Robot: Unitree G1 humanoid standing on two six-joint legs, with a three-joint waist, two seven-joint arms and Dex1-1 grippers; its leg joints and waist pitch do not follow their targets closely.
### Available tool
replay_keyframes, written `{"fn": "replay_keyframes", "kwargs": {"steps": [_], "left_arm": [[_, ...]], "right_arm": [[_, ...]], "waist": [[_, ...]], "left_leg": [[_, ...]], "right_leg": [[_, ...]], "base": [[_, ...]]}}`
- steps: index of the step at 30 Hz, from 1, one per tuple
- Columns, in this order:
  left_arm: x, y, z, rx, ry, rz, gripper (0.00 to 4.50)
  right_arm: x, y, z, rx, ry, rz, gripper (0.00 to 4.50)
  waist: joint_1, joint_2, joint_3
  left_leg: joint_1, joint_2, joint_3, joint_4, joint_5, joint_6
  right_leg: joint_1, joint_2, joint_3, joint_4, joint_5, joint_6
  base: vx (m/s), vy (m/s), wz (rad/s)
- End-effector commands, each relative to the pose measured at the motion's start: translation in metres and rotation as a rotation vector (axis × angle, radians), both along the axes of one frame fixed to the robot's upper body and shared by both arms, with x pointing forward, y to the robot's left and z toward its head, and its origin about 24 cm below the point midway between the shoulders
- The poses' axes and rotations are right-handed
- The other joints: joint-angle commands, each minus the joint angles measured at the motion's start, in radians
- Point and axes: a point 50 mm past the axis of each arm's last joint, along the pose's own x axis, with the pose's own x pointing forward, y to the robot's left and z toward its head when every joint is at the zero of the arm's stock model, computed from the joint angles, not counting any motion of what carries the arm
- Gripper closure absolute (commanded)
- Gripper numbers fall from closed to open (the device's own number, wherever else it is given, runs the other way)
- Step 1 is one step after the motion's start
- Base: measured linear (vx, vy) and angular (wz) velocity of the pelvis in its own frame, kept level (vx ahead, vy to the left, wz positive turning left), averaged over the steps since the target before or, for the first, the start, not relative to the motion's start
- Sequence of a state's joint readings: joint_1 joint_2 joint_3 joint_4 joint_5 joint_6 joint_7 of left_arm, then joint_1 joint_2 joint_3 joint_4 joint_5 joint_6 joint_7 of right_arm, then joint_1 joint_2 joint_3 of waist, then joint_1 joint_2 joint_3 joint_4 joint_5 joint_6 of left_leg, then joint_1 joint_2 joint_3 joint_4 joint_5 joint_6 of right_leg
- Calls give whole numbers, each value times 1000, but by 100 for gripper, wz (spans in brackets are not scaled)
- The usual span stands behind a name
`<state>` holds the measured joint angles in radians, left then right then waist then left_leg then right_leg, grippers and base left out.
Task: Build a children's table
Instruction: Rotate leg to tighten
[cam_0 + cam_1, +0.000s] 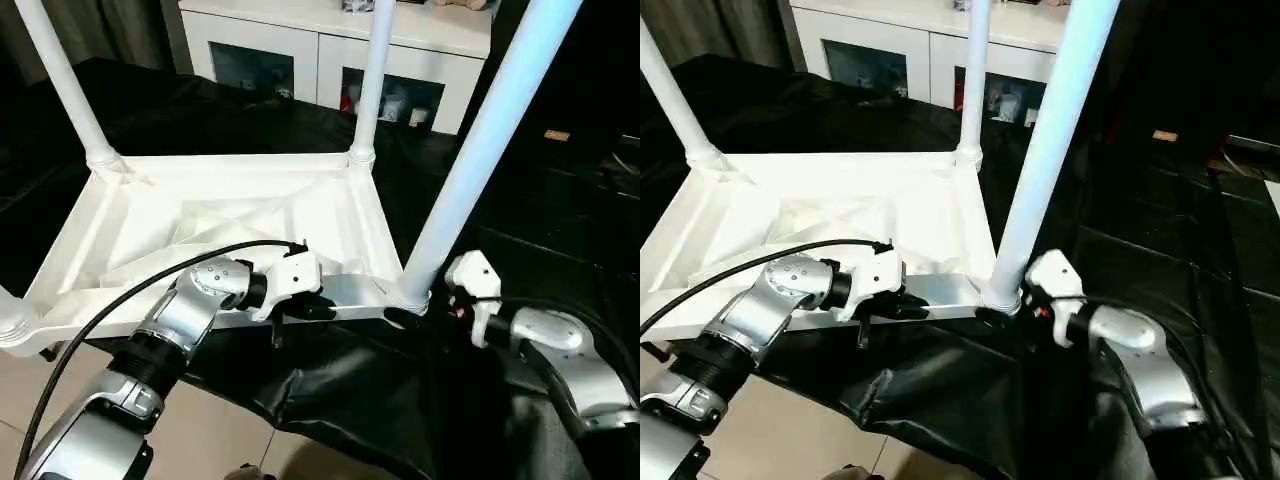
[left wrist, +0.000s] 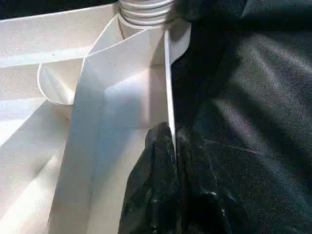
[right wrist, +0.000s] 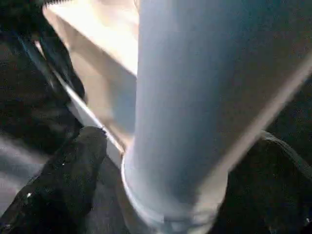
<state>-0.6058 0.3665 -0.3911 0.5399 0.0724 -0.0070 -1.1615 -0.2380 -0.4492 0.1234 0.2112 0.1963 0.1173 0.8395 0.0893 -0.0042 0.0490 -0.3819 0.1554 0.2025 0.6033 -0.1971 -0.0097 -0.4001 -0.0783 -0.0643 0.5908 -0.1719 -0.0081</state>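
The white children's table top (image 1: 250, 215) lies upside down on black cloth, ribbed underside up. Four white legs stand in its corner sockets: back left (image 1: 65, 80), back right, near right and near left. The near left socket (image 1: 12, 325) is at the picture's edge, so I see only the base of its leg. My left gripper (image 1: 318, 305) is shut on the thin near rim (image 2: 168, 87), one black finger on each side. My right gripper (image 1: 420, 300) is open around the base of the near right leg (image 3: 195, 87), with fingers (image 3: 83, 161) on both sides of it.
A white cabinet (image 1: 330, 40) with glass-fronted doors stands behind the table. Black cloth (image 1: 350, 400) covers the work surface and hangs over its near edge above pale floor tiles (image 1: 230, 430). A black cable (image 1: 120, 300) loops over my left forearm.
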Motion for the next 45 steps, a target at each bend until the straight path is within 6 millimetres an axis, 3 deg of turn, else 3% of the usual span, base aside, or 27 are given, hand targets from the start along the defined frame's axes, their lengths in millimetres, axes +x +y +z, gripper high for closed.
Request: {"fn": "replay_keyframes", "kwargs": {"steps": [1, 10, 16, 23, 25, 26, 28, 30, 31, 32, 33, 34, 35, 36, 38, 40, 41, 43, 45], "left_arm": [[-6, -4, -4, 34, 21, -54, 450], [-6, -1, -5, 44, 21, -47, 450], [-5, 1, -5, 52, 24, -40, 450], [-6, 3, -8, 62, 40, -31, 450], [-4, 2, -11, 70, 42, 4, 450], [0, -4, -15, 62, 31, 61, 450], [5, -17, -19, 34, 23, 146, 450], [10, -32, -21, 9, 9, 221, 450], [13, -40, -22, 1, 8, 261, 450], [17, -52, -22, -16, 7, 341, 450], [18, -53, -22, -19, 7, 354, 450], [19, -57, -22, -25, 8, 381, 450], [23, -68, -21, -36, -5, 445, 450], [24, -71, -21, -39, -10, 462, 450], [28, -90, -19, -35, -63, 521, 450], [28, -92, -18, -26, -82, 512, 450], [29, -94, -18, -15, -99, 500, 450], [30, -89, -19, 7, -104, 491, 450], [30, -85, -20, 19, -109, 481, 450]], "right_arm": [[2, -4, 2, 3, -4, -4, 47], [4, -4, -3, -16, 10, 9, 122], [5, -5, -3, -11, 7, 15, 172], [-1, 0, -11, 33, 51, 22, 181], [0, 1, -20, 21, 80, -39, 181], [5, 5, -29, 15, 86, -152, 181], [12, 10, -40, 17, 96, -336, 182], [18, 17, -46, 34, 111, -501, 183], [22, 20, -49, 39, 119, -592, 183], [26, 24, -52, 49, 136, -712, 183], [27, 25, -53, 51, 139, -728, 183], [28, 26, -54, 55, 145, -757, 183], [32, 33, -56, 78, 167, -830, 183], [33, 36, -56, 86, 175, -850, 183], [41, 56, -53, 108, 171, -869, 183], [44, 59, -49, 111, 155, -850, 183], [47, 63, -43, 167, 149, -832, 127], [47, 66, -35, 236, 122, -786, 113], [47, 65, -33, 235, 98, -773, 86]], "waist": [[-2, -9, -63], [-2, -11, -61], [-2, -12, -63], [-1, -13, -63], [-3, -12, -62], [-4, -12, -61], [-11, -11, -51], [-26, -11, -40], [-29, -6, -40], [-35, -9, -40], [-38, 0, -38], [-45, -4, -39], [-49, -4, -40], [-51, 0, -41], [-60, 0, -41], [-62, -4, -40], [-65, -6, -38], [-68, 1, -42], [-78, 3, -47]], "left_leg": [[25, 87, -37, -77, -156, 53], [26, 87, -37, -76, -172, 45], [24, 86, -37, -74, -157, 53], [24, 86, -37, -73, -148, 60], [23, 85, -37, -74, -155, 57], [24, 86, -37, -75, -161, 53], [29, 83, -41, -84, -256, 7], [54, 81, -55, -90, -434, -70], [59, 79, -58, -90, -467, -81], [69, 78, -63, -89, -519, -91], [77, 77, -64, -88, -548, -96], [80, 76, -68, -91, -580, -95], [74, 77, -71, -96, -586, -93], [73, 76, -69, -97, -590, -94], [85, 73, -70, -97, -630, -98], [82, 69, -69, -95, -631, -88], [75, 66, -72, -95, -620, -66], [69, 73, -78, -98, -612, -60], [42, 78, -89, -112, -590, -64]], "right_leg": [[45, -92, 54, -52, -137, -259], [43, -92, 54, -55, -183, -246], [45, -92, 54, -52, -161, -252], [45, -91, 53, -51, -160, -253], [43, -90, 53, -52, -167, -252], [43, -90, 53, -53, -177, -251], [33, -91, 51, -74, -321, -226], [19, -93, 43, -98, -575, -153], [17, -94, 42, -103, -607, -136], [11, -94, 37, -117, -646, -109], [5, -92, 35, -121, -653, -103], [12, -88, 24, -128, -641, -91], [18, -89, 23, -128, -620, -85], [15, -88, 24, -127, -607, -86], [12, -83, 14, -135, -591, -80], [14, -84, 9, -142, -601, -68], [21, -94, 1, -150, -639, -50], [32, -103, -5, -149, -631, -47], [51, -108, -5, -134, -573, -57]], "base": [[0, 0, 0], [0, 0, 0], [0, 0, 0], [0, 0, 0], [0, 0, 0], [0, 0, 0], [0, 0, 0], [-52, 0, -4], [-64, 16, -2], [-66, 27, 2], [-66, 27, 2], [0, 0, 0], [0, 0, 0], [0, 0, 0], [0, 0, 0], [0, 0, 0], [0, 0, 0], [0, 0, 0], [0, 0, 0]]}}
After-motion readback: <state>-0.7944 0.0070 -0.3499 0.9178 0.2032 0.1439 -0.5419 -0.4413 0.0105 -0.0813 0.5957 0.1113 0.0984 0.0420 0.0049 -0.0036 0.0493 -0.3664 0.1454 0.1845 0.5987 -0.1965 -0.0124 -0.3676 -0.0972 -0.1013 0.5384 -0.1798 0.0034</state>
